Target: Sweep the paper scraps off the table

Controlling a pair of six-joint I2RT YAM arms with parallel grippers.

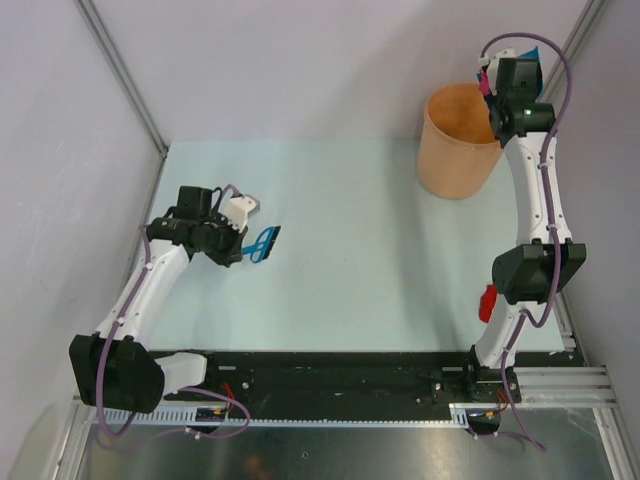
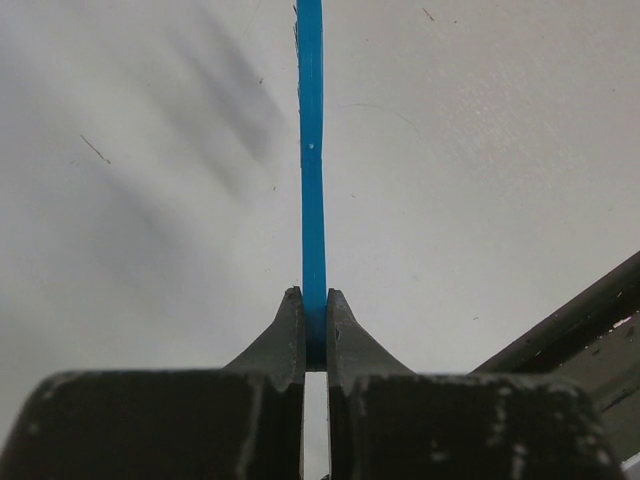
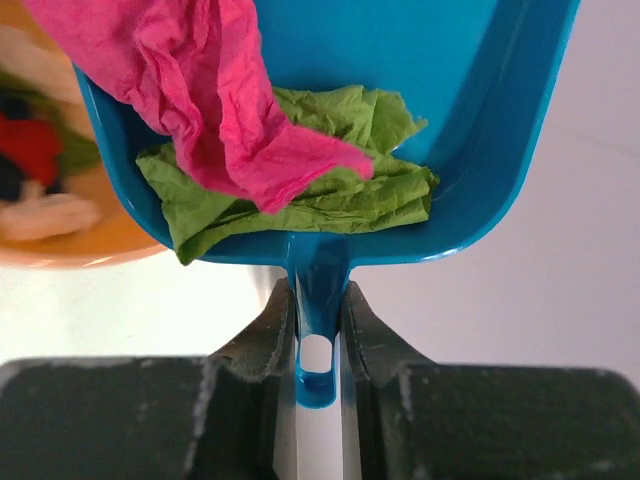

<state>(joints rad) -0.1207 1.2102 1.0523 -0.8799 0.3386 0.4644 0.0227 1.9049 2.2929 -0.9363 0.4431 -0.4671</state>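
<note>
Right gripper pinching dustpan handle
Paper scraps bunch at the pan's near rim; left gripper clamps a brush, table stretching ahead.

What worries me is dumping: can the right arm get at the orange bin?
Probably yes: its hand holds the dustpan at the orange bin's rim, with nothing in between.

The blue dustpan runs off the picture's top edge, the pink scrap in it cut off too and partly covering the green scrap. Left of the dustpan the orange bin is blurred — its red and white contents unidentifiable.
</note>
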